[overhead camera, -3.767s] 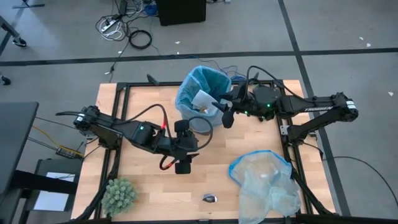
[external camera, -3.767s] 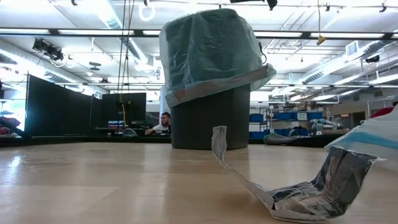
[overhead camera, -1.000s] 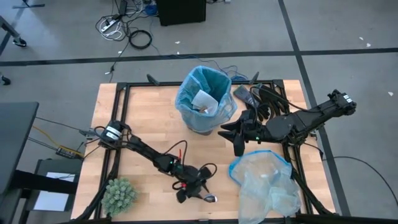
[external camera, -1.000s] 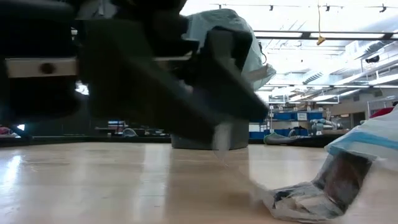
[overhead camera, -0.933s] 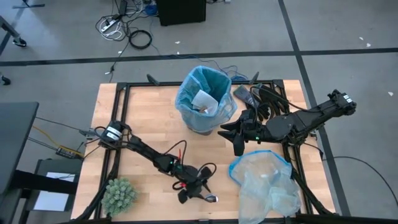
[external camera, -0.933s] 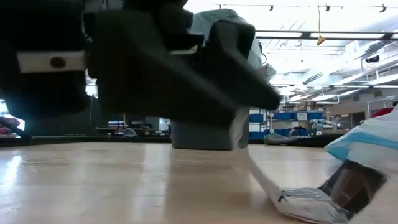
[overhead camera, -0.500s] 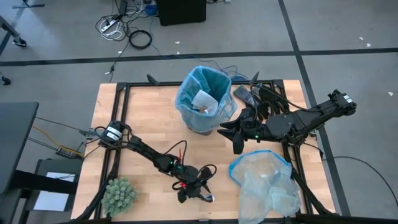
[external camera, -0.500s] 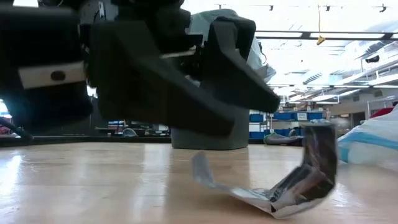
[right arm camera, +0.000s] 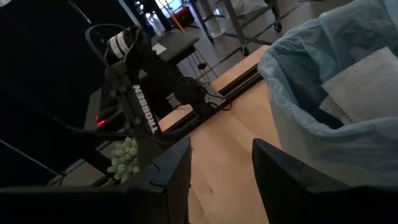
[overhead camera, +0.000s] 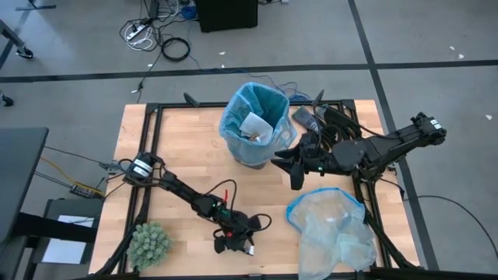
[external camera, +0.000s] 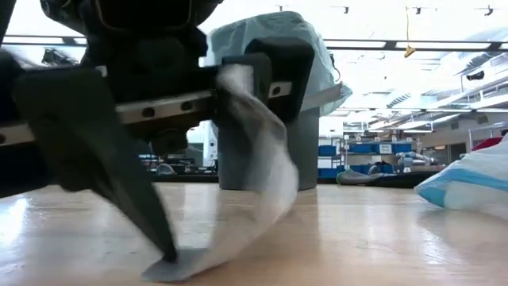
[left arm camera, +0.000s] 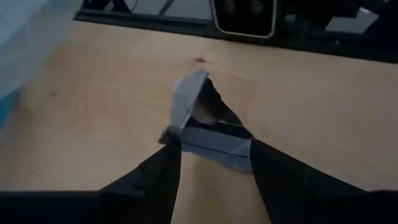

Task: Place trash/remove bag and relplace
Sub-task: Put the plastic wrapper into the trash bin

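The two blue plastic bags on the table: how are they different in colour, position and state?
The sky-blue bag is stretched open over the dark bin; the paler bag lies crumpled flat on the table. The sky-blue bag holds white paper; the paler bag seems to hold nothing. The sky-blue bag stands at the far edge; the paler bag lies at the near right corner. Both are thin plastic.

Your left gripper [external camera: 198,159] is open around a silvery wrapper [external camera: 254,171] just above the table [external camera: 381,238], before the blue-lined bin [external camera: 305,111].

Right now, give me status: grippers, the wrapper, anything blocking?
Left gripper half open around wrapper, low at the table's front edge. Right gripper open, empty, beside the lined bin. Route to bin looks open.
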### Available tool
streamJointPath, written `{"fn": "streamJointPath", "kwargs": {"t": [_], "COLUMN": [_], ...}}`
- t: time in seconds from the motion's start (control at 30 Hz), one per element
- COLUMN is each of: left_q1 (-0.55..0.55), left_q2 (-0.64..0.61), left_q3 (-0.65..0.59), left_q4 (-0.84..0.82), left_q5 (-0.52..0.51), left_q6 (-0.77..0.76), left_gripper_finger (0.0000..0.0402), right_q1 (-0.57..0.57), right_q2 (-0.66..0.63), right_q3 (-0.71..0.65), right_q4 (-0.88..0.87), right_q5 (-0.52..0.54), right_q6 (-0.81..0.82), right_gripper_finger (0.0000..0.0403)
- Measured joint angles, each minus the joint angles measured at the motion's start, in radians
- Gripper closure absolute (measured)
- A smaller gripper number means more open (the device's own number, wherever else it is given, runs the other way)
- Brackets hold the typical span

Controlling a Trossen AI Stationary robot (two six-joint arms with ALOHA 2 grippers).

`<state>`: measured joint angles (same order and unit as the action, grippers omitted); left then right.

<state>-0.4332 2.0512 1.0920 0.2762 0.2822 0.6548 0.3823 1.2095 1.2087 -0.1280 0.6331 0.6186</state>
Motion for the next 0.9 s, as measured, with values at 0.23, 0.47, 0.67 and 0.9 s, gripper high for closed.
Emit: {"fn": "streamJointPath", "kwargs": {"t": [0.23,0.47,0.67,0.9], "left_q1": [0.001,-0.002,-0.002,-0.003], "left_q2": [0.063,0.095,0.097,0.097], "left_q3": [0.006,0.003,0.003,0.003], "left_q4": [0.05,0.13,0.152,0.152], "left_q5": [-0.026,-0.052,-0.108,-0.189], "left_q6": [-0.206,-0.379,-0.404,-0.458], "left_gripper_finger": [0.0201,0.0254,0.0369,0.0398], "right_q1": [-0.009,-0.013,-0.013,-0.013], "right_q2": [0.0,0.0,0.0,0.0], "right_q3": [0.0,0.0,0.0,0.0], "right_q4": [0.0,0.001,0.008,0.009], "right_q5": [-0.002,-0.004,-0.004,-0.004], "right_q6": [-0.002,-0.01,-0.011,-0.012], "right_gripper_finger": [0.0245,0.0245,0.0245,0.0245]}}
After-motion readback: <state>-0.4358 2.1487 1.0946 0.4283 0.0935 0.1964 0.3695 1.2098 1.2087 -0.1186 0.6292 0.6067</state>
